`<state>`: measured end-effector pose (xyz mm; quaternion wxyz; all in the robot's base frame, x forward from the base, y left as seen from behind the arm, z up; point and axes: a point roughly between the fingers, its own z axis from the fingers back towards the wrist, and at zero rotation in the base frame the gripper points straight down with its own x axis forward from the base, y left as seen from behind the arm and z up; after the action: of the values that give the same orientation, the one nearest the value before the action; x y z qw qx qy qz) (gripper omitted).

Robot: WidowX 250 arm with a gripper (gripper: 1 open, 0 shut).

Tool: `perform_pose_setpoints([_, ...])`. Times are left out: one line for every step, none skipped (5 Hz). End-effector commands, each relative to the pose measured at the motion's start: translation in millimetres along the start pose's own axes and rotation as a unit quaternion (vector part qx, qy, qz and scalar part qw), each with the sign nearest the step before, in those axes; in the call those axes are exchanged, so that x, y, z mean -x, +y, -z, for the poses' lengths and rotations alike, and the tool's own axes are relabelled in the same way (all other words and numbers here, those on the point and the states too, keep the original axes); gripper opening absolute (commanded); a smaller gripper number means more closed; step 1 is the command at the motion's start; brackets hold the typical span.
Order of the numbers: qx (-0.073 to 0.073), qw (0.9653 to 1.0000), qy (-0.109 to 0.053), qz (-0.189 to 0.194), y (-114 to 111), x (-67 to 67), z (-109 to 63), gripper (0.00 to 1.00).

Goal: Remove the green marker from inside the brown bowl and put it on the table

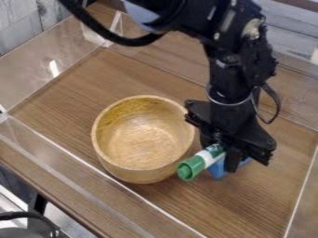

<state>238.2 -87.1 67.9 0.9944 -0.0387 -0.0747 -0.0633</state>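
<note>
The brown bowl (pixel 144 138) sits on the table (pixel 112 79), and nothing shows inside it. Just right of the bowl's rim my gripper (pixel 225 152) points straight down, at the blue sponge behind the green marker (pixel 202 165). The marker lies nearly level, with its green cap sticking out toward the bowl's front right and its white barrel showing in front of the black fingers. It is low over the tabletop; I cannot tell whether it touches the wood.
Low clear acrylic walls (pixel 74 177) ring the tabletop on the left, front and back. The black arm (pixel 236 56) and its cables rise over the back right part of the table.
</note>
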Motion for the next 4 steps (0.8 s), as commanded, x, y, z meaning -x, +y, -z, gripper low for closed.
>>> perform_pose_setpoints([0.000,0.9998,-0.020,-0.004,3.2,-10.7,-5.1,0.00])
perform_pose_setpoints([-0.003,0.9998,-0.021,-0.005,5.6,-13.2,-2.6,1.00])
perform_pose_setpoints([-0.010,0.9996,-0.027,0.005,11.2,-20.2,-6.5,0.00])
perform_pose_setpoints([-0.010,0.9996,-0.027,0.007,8.3,-17.4,-2.0,1.00])
